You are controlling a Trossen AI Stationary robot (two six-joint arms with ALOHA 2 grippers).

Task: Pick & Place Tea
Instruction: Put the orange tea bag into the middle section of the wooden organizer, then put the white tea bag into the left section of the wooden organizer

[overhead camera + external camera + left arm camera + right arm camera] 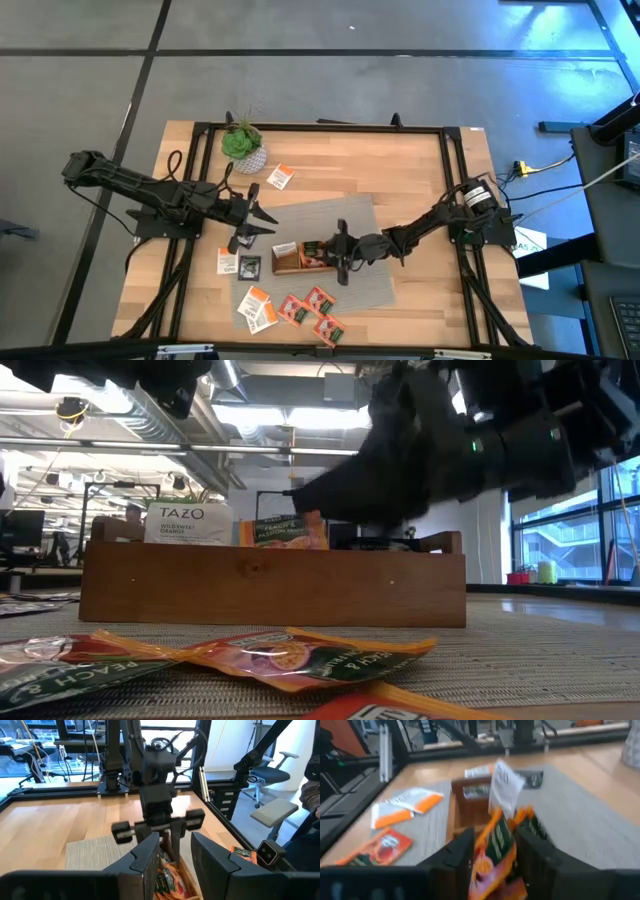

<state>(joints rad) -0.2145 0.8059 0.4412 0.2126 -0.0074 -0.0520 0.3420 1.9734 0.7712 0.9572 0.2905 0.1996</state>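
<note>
Grey woven mat [352, 262] on wood table [400, 170], open-ceiling office behind, both grippers' jaws apart.

The wooden table [400, 170] carries a grey mat [375, 285], a potted plant [243, 143] and many sachets [281, 177].

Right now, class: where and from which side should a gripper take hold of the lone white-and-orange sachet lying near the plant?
The sachet lies flat on the bare table, apart from the plant. Probably best to come straight down from above and pinch across two opposite edges: it is thin and flat, so there is no raised part to grip. The left gripper is nearer.
</note>
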